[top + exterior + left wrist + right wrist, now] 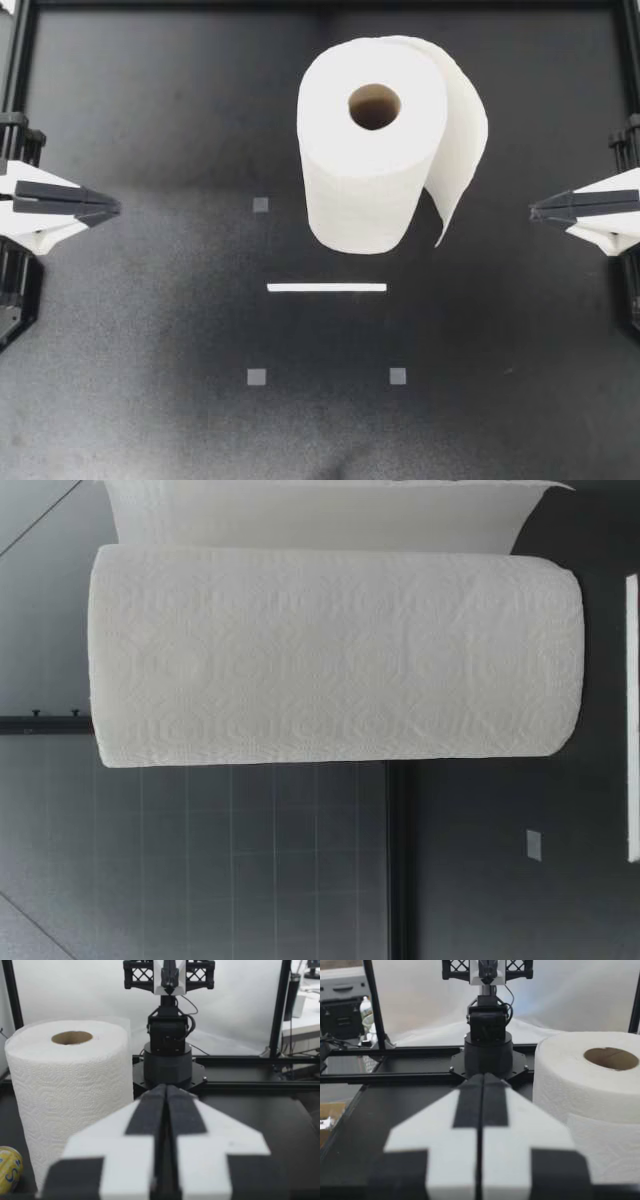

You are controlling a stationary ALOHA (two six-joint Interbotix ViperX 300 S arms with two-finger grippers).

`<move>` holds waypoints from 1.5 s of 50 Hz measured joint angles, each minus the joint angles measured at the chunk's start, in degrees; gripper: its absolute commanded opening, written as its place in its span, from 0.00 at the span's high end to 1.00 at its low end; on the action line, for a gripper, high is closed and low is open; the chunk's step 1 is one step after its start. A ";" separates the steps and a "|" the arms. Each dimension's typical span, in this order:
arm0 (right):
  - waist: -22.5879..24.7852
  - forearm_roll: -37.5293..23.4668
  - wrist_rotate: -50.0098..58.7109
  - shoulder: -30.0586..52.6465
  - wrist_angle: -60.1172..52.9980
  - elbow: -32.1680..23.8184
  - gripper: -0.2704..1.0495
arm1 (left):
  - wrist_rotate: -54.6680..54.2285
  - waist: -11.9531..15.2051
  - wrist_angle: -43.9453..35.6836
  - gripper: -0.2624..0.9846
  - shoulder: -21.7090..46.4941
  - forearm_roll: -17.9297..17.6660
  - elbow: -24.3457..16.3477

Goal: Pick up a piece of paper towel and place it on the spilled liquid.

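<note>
Paper towel roll [372, 150] upright at top ctr, loose sheet [462, 140] off its right side, left gripper [115, 208] at mid-left edge, fingers closed, right gripper [533, 210] mid-right, closed too

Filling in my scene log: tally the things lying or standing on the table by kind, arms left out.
Paper towel roll: 1
White strip: 1
Small grey squares: 3
Yellow can: 1
Total: 6
</note>
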 measured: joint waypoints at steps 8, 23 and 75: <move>0.00 0.00 0.88 0.88 1.76 -0.18 0.81 | 0.35 0.79 -1.49 0.70 1.14 0.00 -0.18; 0.00 -0.35 1.05 6.06 32.17 -12.57 0.81 | 0.79 4.13 -1.67 0.70 11.07 -0.09 -6.86; 36.91 -61.26 76.46 31.20 101.07 -26.54 0.81 | 7.38 11.95 8.70 0.70 45.18 -0.09 -36.74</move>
